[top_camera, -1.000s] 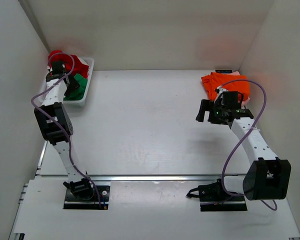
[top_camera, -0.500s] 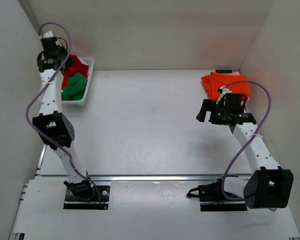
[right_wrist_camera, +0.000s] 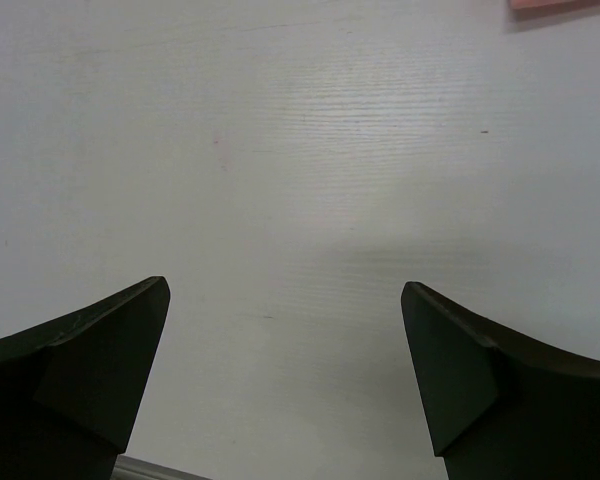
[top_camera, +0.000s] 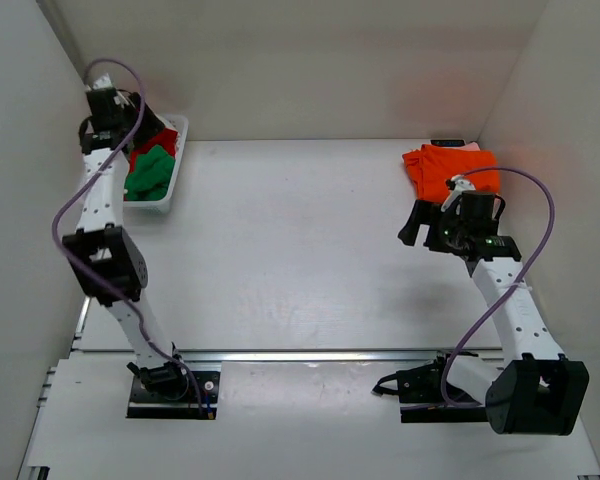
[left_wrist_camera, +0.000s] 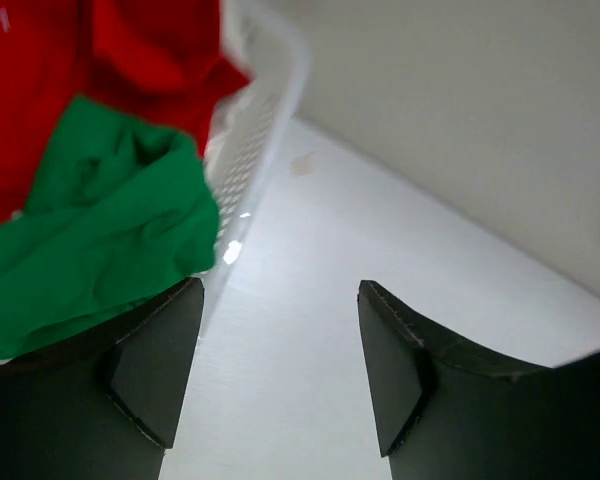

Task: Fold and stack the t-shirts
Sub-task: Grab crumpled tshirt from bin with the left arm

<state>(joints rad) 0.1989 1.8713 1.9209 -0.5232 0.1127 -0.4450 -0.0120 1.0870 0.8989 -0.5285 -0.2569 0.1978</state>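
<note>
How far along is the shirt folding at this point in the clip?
Done: an orange t-shirt lies folded at the far right, pale pink cloth at its far edge. In hand: nothing; the left gripper hangs open by the basket, the right gripper open over the table. Left: the green t-shirt and red t-shirt, crumpled in the basket.

the green t-shirt [left_wrist_camera: 100, 240] is plain bright green, the red t-shirt [left_wrist_camera: 70, 60] plain red, the orange t-shirt [top_camera: 442, 170] solid orange. a sliver of pink t-shirt [right_wrist_camera: 570, 3] is pale and plain. the basket [left_wrist_camera: 268, 105] is white with a lattice pattern. the bench [top_camera: 300, 240] is plain white.
</note>
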